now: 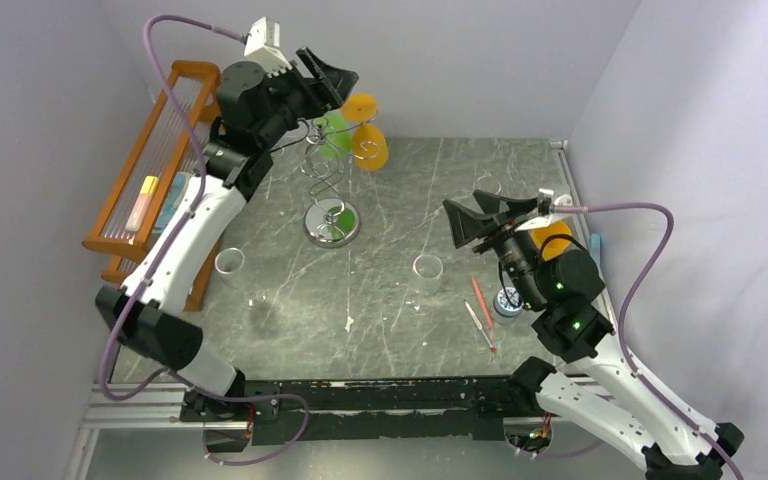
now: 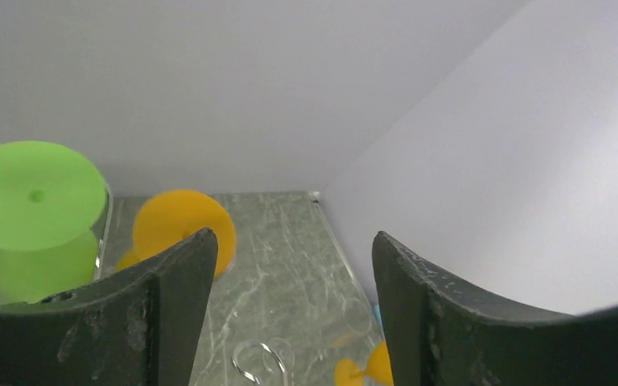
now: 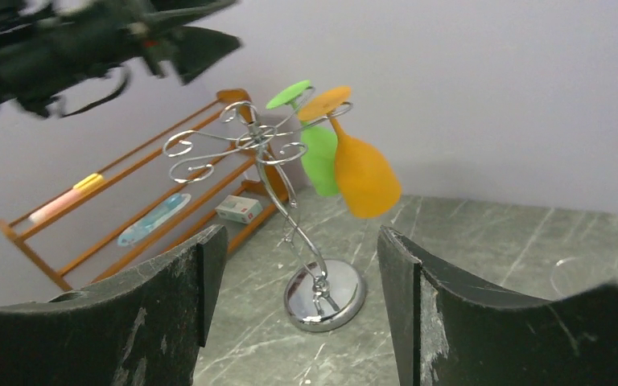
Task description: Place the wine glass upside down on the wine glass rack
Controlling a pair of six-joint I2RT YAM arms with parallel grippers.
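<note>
The silver wire wine glass rack [image 1: 331,226] stands on its mirrored base at the back middle of the table. A green wine glass [image 1: 335,133] and an orange wine glass [image 1: 369,147] hang upside down from its hook arms. My left gripper [image 1: 332,76] is open and empty, high up just left of the rack's top. Its wrist view shows the green foot [image 2: 32,195] and the orange foot [image 2: 183,229]. My right gripper [image 1: 468,224] is open and empty, facing the rack [image 3: 322,293]. Another orange wine glass [image 1: 554,238] sits by the right arm, partly hidden.
An orange wooden slatted rack [image 1: 150,180] with small items stands along the left wall. Clear glasses stand on the table [image 1: 229,262] [image 1: 427,268] [image 1: 487,185]. Pens [image 1: 480,305] and a small round item [image 1: 508,300] lie near the right arm. Walls close in on three sides.
</note>
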